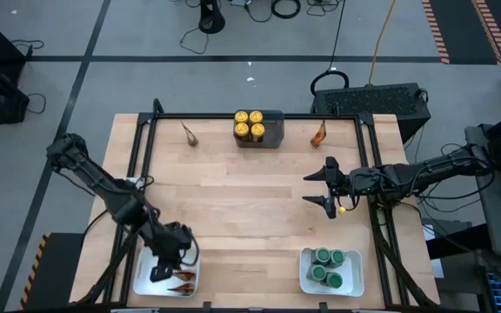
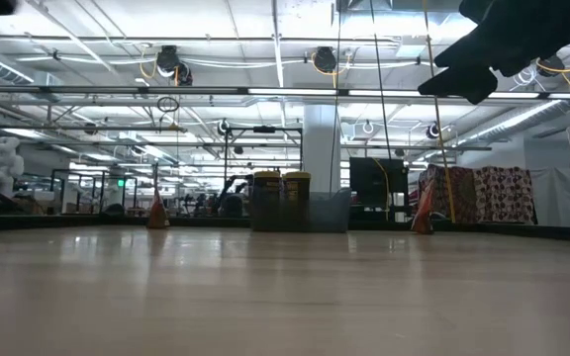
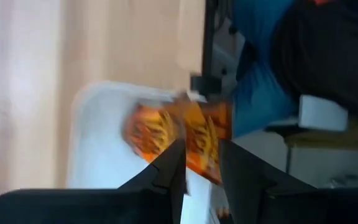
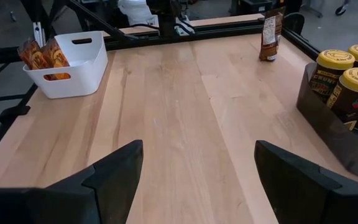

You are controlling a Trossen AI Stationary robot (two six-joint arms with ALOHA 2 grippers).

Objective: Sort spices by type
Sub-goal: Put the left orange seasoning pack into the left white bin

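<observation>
High view first: my left gripper [image 1: 165, 274] hangs over the white rectangular plastic tray [image 1: 143, 280] at the near left corner of the pale wooden table [image 1: 250, 200]. Thin brown-orange pointed packets [image 1: 182, 282] lie in that tray, glossy, with yellow print on an orange ground. From my left wrist view the dark fingers [image 3: 166, 171] stand slightly parted, with the edge of one packet [image 3: 205, 140] showing in the gap and a second packet [image 3: 149, 130] beside it; I cannot tell whether the fingers grip that packet or merely frame it.

My right gripper [image 1: 320, 188] hovers above the right-centre of the table, jaws spread wide and holding nothing.

Four yellow-lidded round jars [image 1: 250, 124] with dark labels stand packed together in the dark grey bin [image 1: 272, 130] at the far edge, centre. Green-lidded round jars [image 1: 328, 266] fill a second white tray [image 1: 305, 276] at the near right.

Two packets remain outside any tray. One brown upright packet [image 1: 189, 134] stands near the far edge, left of the bin. One orange-brown packet [image 1: 319, 135] stands right of the bin. Both are well apart from either gripper.
</observation>
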